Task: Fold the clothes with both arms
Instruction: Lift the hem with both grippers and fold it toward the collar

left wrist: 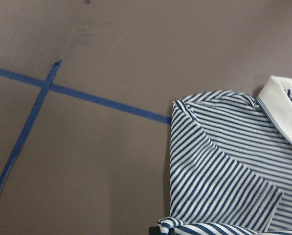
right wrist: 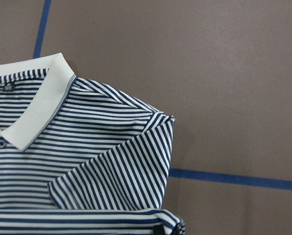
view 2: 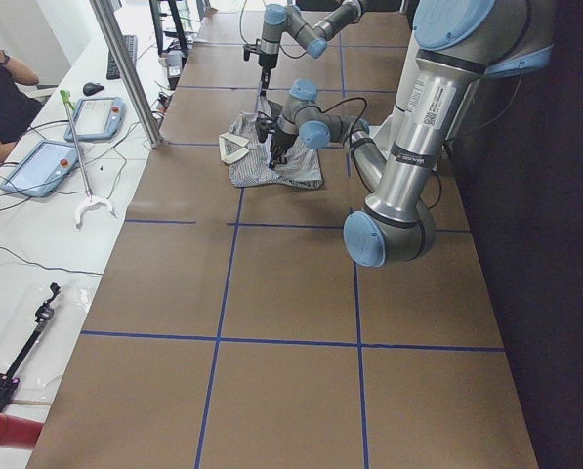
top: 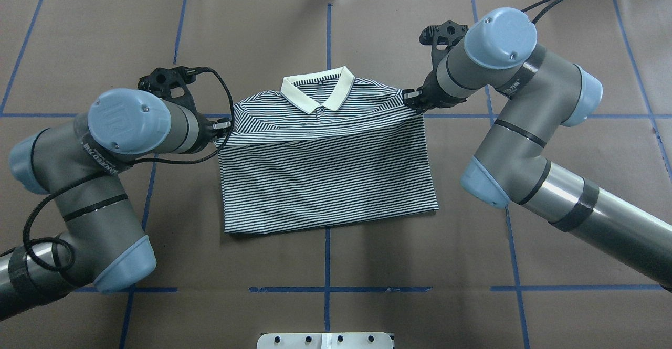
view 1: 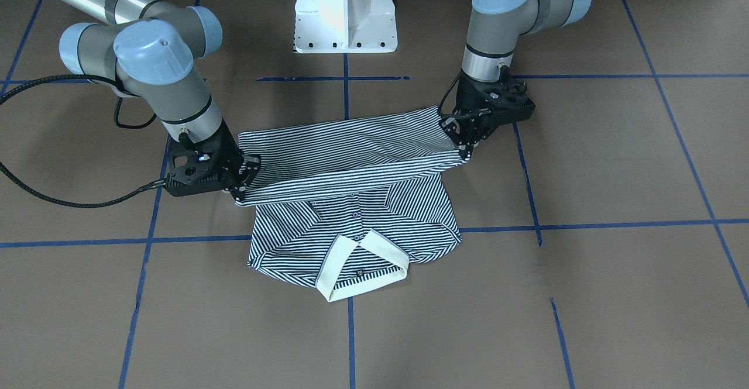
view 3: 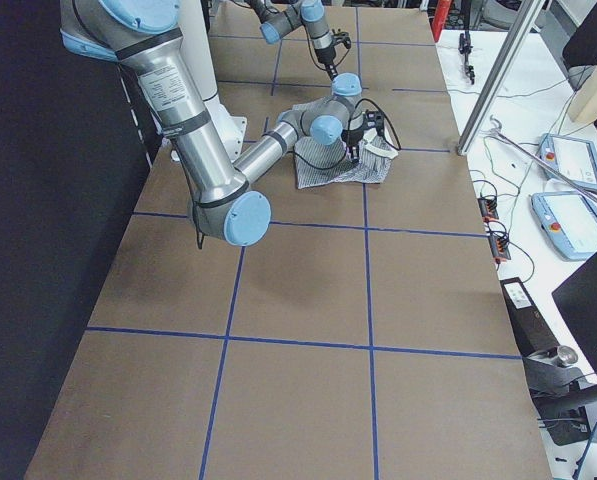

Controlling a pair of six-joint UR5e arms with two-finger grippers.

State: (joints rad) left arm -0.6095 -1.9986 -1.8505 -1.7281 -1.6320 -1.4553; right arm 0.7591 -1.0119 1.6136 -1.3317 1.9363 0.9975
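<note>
**Striped polo stretched between both arms, grip partly hidden**

The polo shirt [view 1: 351, 161] lies at the middle of the brown tabletop [view 1: 585, 295], with its cream collar [view 1: 380, 247] on the side away from the robot. Its hem end is raised and pulled into a taut band across the body of the shirt, with one corner at each arm. The left arm [view 1: 497, 9] has its jaws closed on the corner on its own side. The right arm [view 1: 158, 73] has its jaws pinched on the opposite corner.

Only the front-facing view shows these grips plainly. From overhead, the wrists and blue joint caps cover the jaws, and the raised band hides most of the chest and button placket, leaving the collar and shoulders showing.

Each wrist camera shows a folded-in sleeve, part of the collar and a sliver of striped cloth at the bottom edge, but only the tips of the jaws come into the frame. In both side views the shirt is small and the arms overlap it.

The white pedestal base [view 1: 345, 14] is cut off at the top of the front-facing view, and a person [view 2: 3, 88] is cropped at the corner of the left side view
</note>
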